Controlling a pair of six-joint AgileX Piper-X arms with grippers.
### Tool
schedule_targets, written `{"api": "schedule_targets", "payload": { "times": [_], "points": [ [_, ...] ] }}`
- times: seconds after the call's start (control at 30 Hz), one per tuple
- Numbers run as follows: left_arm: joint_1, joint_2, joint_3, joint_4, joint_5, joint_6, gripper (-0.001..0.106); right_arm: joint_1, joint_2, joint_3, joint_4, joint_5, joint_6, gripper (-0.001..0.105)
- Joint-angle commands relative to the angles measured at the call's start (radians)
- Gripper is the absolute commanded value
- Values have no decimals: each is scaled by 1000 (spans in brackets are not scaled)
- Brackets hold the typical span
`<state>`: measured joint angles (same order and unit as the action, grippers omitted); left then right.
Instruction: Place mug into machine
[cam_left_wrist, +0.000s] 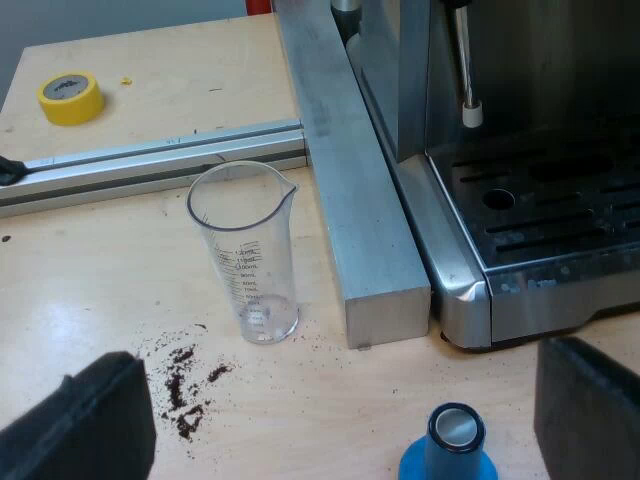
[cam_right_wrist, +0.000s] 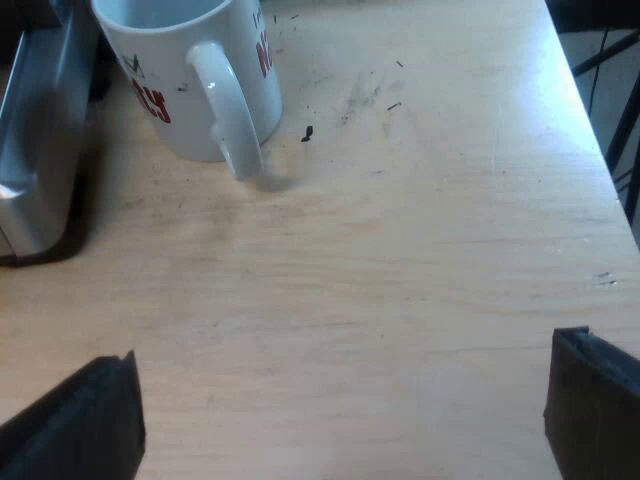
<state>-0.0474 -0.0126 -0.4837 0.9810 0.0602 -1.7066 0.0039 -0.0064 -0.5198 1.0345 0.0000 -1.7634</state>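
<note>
A white mug (cam_right_wrist: 190, 75) with red lettering stands upright on the wooden table (cam_right_wrist: 400, 260), its handle turned toward my right gripper (cam_right_wrist: 340, 410). That gripper is open and hangs some way short of the mug, with bare wood between its fingers. The espresso machine (cam_left_wrist: 520, 150) shows its slotted drip tray (cam_left_wrist: 560, 215) and steam wand (cam_left_wrist: 468, 70); a corner of the machine (cam_right_wrist: 35, 150) also stands close beside the mug. My left gripper (cam_left_wrist: 340, 420) is open over the table, apart from the machine, with a blue tamper between its fingers.
A clear measuring glass (cam_left_wrist: 248, 250) stands beside a metal bar (cam_left_wrist: 355, 190) along the machine's side. A blue tamper (cam_left_wrist: 448, 445) sits close between my left fingers. Spilled coffee grounds (cam_left_wrist: 185, 385) lie near the glass. A yellow tape roll (cam_left_wrist: 70, 97) rests beyond a metal rail (cam_left_wrist: 150, 160).
</note>
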Motion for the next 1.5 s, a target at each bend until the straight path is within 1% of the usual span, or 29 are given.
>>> {"api": "schedule_targets", "payload": {
  "times": [0.03, 0.13, 0.23, 0.33, 0.4, 0.43, 0.47, 0.53, 0.6, 0.67, 0.73, 0.8, 0.83, 0.87, 0.9, 0.93, 0.97, 1.0, 1.03, 1.07, 1.17, 1.33, 1.4, 1.5],
  "points": [
    [-5, -138, -3, -15, 37, 0, 78, 0, -41, -7, -7, -12, 43, 82],
    [-5, -138, -3, -15, 86, 0, 78, 0, -41, -13, -5, -88, 39, 82],
    [-5, -134, -19, -15, 110, 0, 78, 0, -31, -31, 8, -98, 39, 82],
    [-5, -110, -72, -15, 118, 0, 78, 0, 14, -82, 50, -96, 29, 82],
    [-11, -86, -108, -15, 152, -26, 78, 0, 57, -118, 83, -126, 27, 82],
    [-13, -81, -112, -15, 159, -37, 78, 0, 70, -128, 94, -142, 21, 82],
    [-24, -67, -123, -19, 184, -66, 78, 0, 92, -146, 107, -164, 8, 82],
    [-43, -55, -128, -27, 207, -76, 78, 0, 122, -163, 114, -183, 3, 82],
    [-96, -28, -128, -51, 219, -76, 78, 2, 176, -192, 114, -206, -2, 82],
    [-123, -14, -128, -61, 232, -70, 78, 10, 209, -206, 114, -223, -13, 82],
    [-167, 14, -128, -77, 275, -62, 78, 24, 229, -213, 112, -230, -14, 82],
    [-234, 63, -128, -97, 319, -62, 78, 75, 272, -218, 107, -230, -29, 82],
    [-250, 70, -128, -98, 324, -62, 78, 79, 274, -218, 107, -230, -29, 82],
    [-279, 91, -128, -105, 335, -49, 78, 111, 295, -218, 107, -225, -52, 82],
    [-288, 98, -125, -107, 342, -41, 78, 132, 308, -218, 101, -213, -69, 82],
    [-333, 129, -115, -125, 364, 0, 78, 149, 317, -218, 91, -196, -83, 82],
    [-346, 135, -112, -130, 369, 13, 78, 158, 325, -215, 83, -182, -90, 82],
    [-372, 146, -99, -140, 399, 46, 78, 171, 332, -213, 63, -160, -96, 82],
    [-376, 147, -94, -142, 411, 55, 78, 178, 334, -212, 50, -149, -96, 82],
    [-402, 151, -72, -162, 444, 67, 78, 188, 340, -208, 28, -136, -96, 82],
    [-437, 151, -16, -215, 442, 66, 78, 191, 340, -204, 0, -134, -96, 82],
    [-444, 153, 91, -319, 444, 66, 78, 191, 340, -204, -6, -134, -96, 82],
    [-444, 155, 144, -397, 452, 66, 78, 191, 340, -204, -6, -134, -96, 82],
    [-444, 155, 199, -486, 452, 66, 78, 191, 340, -193, -16, -134, -96, 82]
  ]
}}
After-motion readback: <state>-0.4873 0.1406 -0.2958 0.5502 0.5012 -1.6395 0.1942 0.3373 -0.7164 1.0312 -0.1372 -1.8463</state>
